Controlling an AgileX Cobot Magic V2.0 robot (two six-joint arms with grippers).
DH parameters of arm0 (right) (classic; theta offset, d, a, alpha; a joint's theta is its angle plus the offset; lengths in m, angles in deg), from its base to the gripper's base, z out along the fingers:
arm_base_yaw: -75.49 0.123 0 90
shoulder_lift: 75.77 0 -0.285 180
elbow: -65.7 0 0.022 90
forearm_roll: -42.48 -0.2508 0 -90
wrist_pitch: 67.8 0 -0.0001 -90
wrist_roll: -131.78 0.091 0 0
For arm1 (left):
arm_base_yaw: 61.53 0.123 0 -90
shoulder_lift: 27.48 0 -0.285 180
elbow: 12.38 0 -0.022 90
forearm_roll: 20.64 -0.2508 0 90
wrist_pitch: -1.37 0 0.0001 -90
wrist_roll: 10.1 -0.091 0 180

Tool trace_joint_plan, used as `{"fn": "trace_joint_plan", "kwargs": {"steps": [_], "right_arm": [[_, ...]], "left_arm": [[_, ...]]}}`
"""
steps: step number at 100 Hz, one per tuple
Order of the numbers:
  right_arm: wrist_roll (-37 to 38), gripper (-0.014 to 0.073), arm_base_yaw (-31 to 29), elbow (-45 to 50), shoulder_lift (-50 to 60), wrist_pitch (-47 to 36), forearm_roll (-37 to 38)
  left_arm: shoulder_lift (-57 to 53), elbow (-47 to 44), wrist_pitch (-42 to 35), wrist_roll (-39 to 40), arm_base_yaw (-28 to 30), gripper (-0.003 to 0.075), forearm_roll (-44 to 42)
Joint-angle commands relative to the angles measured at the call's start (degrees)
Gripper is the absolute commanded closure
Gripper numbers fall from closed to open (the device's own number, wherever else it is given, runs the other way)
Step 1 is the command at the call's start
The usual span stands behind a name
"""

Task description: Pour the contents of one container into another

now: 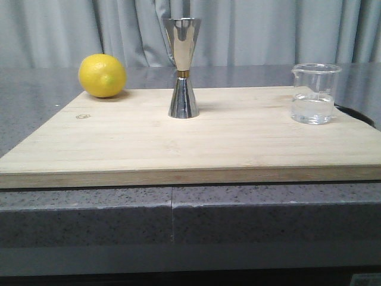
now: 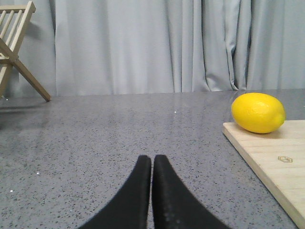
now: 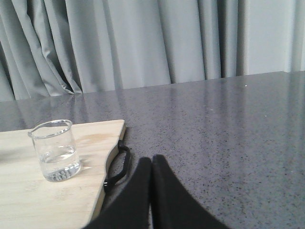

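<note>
Two black hands are held still above the grey speckled counter (image 1: 89, 205), the left hand (image 2: 152, 164) and the right hand (image 3: 151, 167) each with fingers pressed together, holding nothing. Beyond them a wooden cutting board (image 1: 196, 143) is lying flat. On it, the glass beaker (image 1: 314, 93) is standing at the right, part-filled with clear liquid, the steel jigger (image 1: 183, 67) is standing upright mid-board, and a lemon (image 1: 102, 75) is sitting at the far left corner.

Grey curtains (image 1: 268, 30) behind speckled countertop (image 1: 89, 208)
</note>
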Motion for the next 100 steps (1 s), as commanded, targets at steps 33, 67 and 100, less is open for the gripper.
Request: {"fn": "trace_joint_plan", "kwargs": {"steps": [33,67,100], "right_arm": [[-0.4,0.0662,-0.4,1.5,1.0,-4.9,0.0],[-0.4,0.0662,-0.4,1.5,1.0,-6.0,0.0],[-0.4,0.0662,-0.4,-6.4,0.0,-0.1,0.6]], "left_arm": [[-1.3,-1.2,-4.4,0.0,0.1,0.0741,0.6],[-1.3,-1.2,-9.3,0.0,0.1,0.0741,1.9],[0.7,6.2,-3.7,0.0,0.1,0.0741,7.0]]}}
